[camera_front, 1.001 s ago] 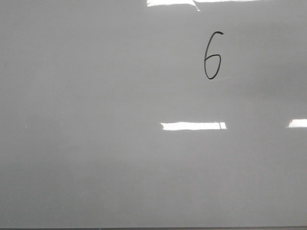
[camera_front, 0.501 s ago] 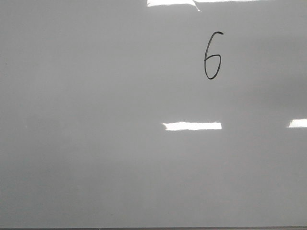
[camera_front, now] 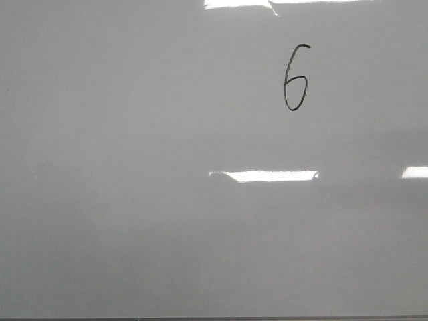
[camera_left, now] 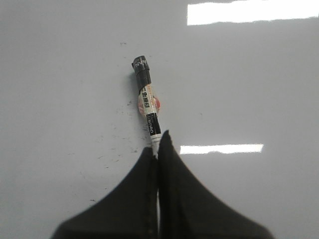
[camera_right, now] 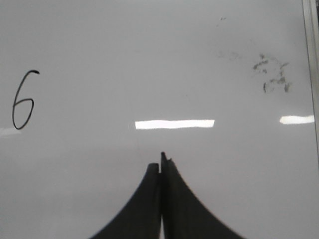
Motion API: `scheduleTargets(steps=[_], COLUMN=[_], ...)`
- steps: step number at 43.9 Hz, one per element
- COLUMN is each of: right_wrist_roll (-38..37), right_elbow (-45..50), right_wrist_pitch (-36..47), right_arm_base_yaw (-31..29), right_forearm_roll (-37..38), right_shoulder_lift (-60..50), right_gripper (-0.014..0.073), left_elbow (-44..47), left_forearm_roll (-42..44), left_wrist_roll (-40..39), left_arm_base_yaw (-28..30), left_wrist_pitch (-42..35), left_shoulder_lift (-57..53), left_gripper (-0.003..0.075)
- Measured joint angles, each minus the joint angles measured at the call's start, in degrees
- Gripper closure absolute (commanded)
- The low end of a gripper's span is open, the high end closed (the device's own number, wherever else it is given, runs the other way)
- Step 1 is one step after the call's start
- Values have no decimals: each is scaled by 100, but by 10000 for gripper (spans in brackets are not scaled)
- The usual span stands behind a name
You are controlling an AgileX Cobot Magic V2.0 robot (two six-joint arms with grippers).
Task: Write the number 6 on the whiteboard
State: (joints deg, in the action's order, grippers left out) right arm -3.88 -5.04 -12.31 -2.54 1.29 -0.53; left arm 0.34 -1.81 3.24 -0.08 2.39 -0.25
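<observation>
Front view first: the glossy grey-white whiteboard (camera_front: 134, 221) fills the frame, a dark edge running along the bottom, and there it is, the thin black hand-drawn number 6 (camera_front: 295, 78), sitting in the upper right part of the board, above a bright rectangular light reflection (camera_front: 267, 176). No arm shows up here.

Over to the left wrist view: the left gripper (camera_left: 157, 142) has its two dark fingers closed and empty, and a black-and-white whiteboard marker (camera_left: 146, 102) is on the board beyond the fingertips with its black capped end farthest from them. Faint dark specks dot the board beside the marker.

Now the right wrist view: the right gripper (camera_right: 160, 163) is pressed together, fingers meeting with nothing between them. The number 6 lies well off to one side of those fingers, and a patch of grey smudges (camera_right: 271, 74) marks the board near its pale framed edge (camera_right: 311, 55).
</observation>
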Motion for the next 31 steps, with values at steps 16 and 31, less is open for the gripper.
scheduleTargets(steps=[16, 31], right_wrist_roll=[0, 0], right_elbow=[658, 658], right_wrist_pitch=[1084, 1231], right_arm_base_yaw=[0, 177], right_forearm_roll=[-44, -54], right_shoulder_lift=[-8, -8], right_gripper=[662, 662], left_elbow=[0, 0], left_forearm_roll=[0, 0], left_wrist_roll=[0, 0], left_arm_base_yaw=[0, 0], left_wrist_pitch=[0, 0], left_shoulder_lift=[0, 0], left_gripper=[741, 741])
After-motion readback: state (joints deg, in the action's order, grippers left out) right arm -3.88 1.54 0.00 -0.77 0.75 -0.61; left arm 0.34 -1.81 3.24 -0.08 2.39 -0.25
